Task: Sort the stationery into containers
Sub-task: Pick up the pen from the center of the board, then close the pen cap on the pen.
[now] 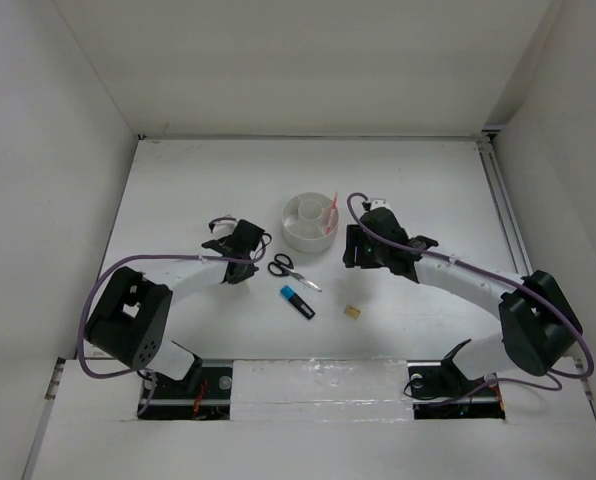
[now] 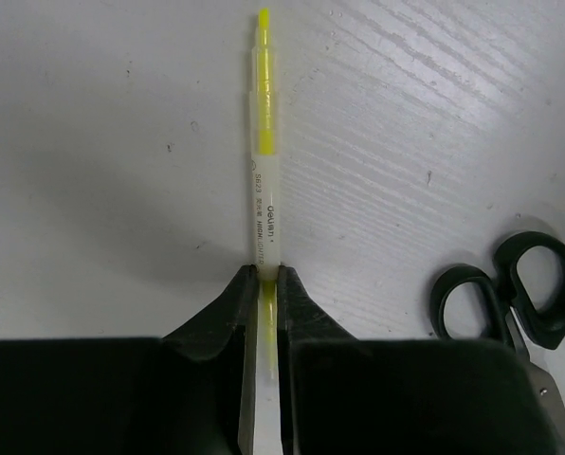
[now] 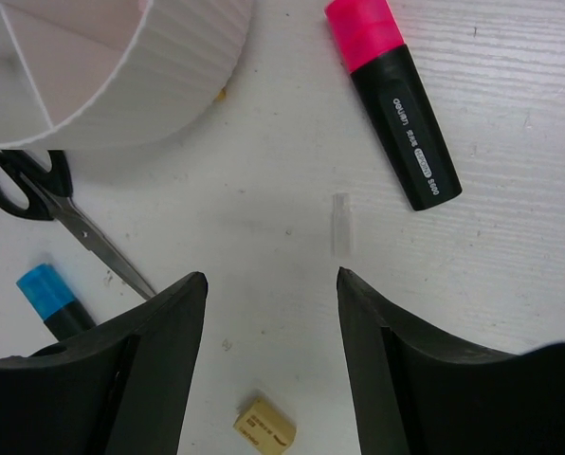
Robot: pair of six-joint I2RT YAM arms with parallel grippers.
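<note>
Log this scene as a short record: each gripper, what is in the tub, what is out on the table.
left gripper: shut on the yellow highlighter, near one end
right gripper: open, holding nothing, over bare table
tub: white, round, divided; red pen inside on its right side
on table: scissors, blue highlighter, pink highlighter, eraser
nearest the tub: scissors and pink highlighter
</note>
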